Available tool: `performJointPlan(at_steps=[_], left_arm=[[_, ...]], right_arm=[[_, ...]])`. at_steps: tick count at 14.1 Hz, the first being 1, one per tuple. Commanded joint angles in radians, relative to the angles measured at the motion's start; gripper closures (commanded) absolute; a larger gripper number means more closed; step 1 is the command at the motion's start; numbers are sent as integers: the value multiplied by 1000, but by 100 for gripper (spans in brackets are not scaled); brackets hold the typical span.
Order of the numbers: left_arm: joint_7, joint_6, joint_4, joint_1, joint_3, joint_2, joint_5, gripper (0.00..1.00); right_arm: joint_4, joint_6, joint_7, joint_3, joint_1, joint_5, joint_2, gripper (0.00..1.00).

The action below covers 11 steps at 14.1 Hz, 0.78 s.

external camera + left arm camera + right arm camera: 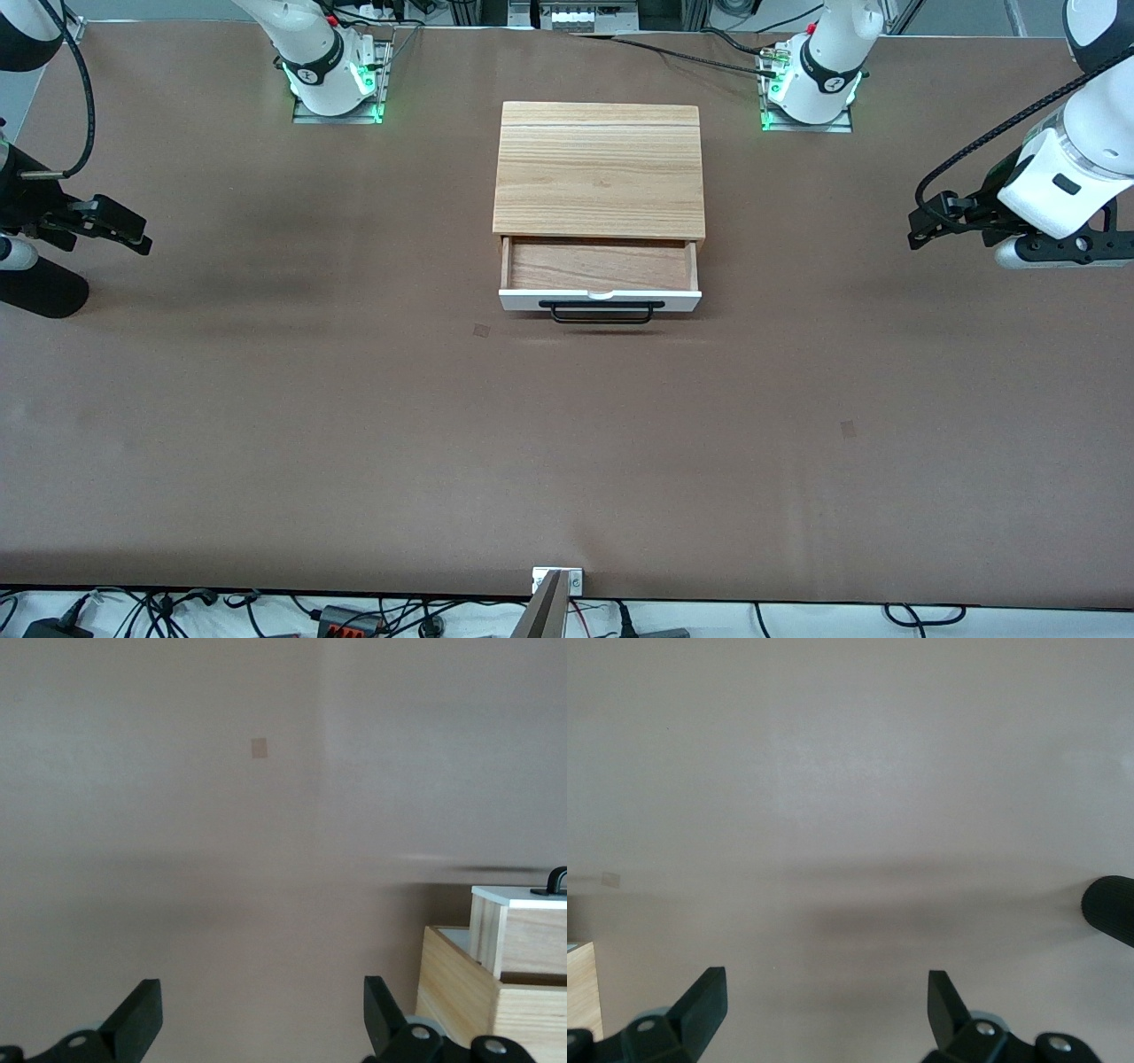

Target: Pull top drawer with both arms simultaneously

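I see wide bare brown table (pixel 567 461) nearest the front camera. Farther up, the top drawer (pixel 600 282) sits pulled out of its light-wood box (pixel 599 170) (handle (pixel 601 312) facing the camera). The left gripper (pixel 926 226) and right gripper (pixel 133 232) hover at their table ends, fingers (pixel 137 1014) spread, holding nothing, well apart from the drawer.

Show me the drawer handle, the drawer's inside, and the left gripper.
handle (pixel 601 312), front view, middle of the black bar.
drawer inside (pixel 599 266), front view, bare wooden floor.
left gripper (pixel 259 1010), left wrist view, midway between its open fingertips.
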Motion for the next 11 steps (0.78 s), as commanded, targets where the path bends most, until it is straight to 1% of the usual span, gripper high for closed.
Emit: performJointPlan(at_steps=[1,11], left_arm=[[39,-2,27,9,-13,16,18,0],[31,-2,29,9,-13,17,18,0]], right_arm=[[8,-6,-13,15,-16,-11,3,0],[5,-12,-14,15,-16,-11,3,0]])
